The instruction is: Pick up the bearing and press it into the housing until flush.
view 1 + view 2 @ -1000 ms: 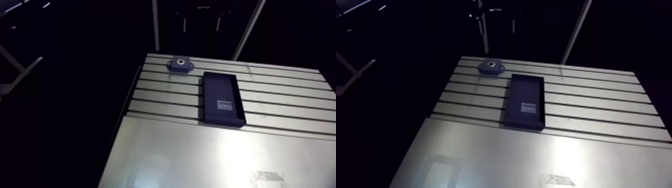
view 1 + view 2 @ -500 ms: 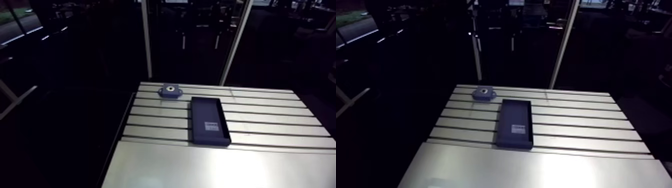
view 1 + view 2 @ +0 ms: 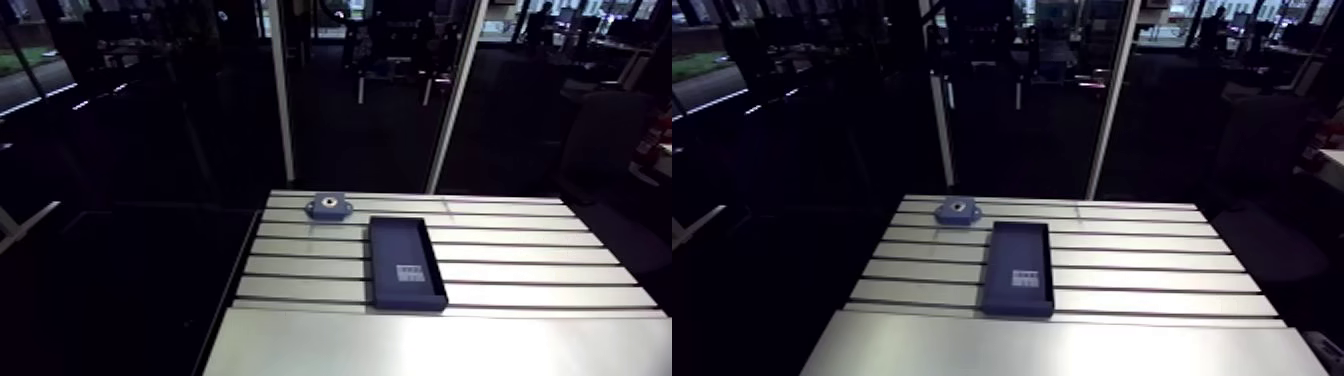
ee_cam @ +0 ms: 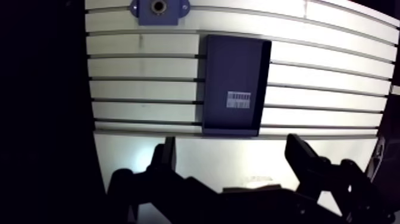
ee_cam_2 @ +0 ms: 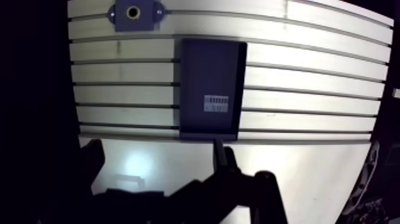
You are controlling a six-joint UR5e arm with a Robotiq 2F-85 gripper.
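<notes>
Housing (image 4: 158,9): 1, far-left corner of table (image 4: 143,77).
Tray (image 4: 235,83): 1, dark, mid-table.
Pincer (image 4: 231,146): 1, 2 fingers apart, above near side.

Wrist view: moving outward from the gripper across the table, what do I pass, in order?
gripper, open and empty → dark tray → blue housing

Blue housing (image 3: 957,211) near dark tray (image 3: 1018,268), on slotted table (image 3: 1152,262)
</notes>
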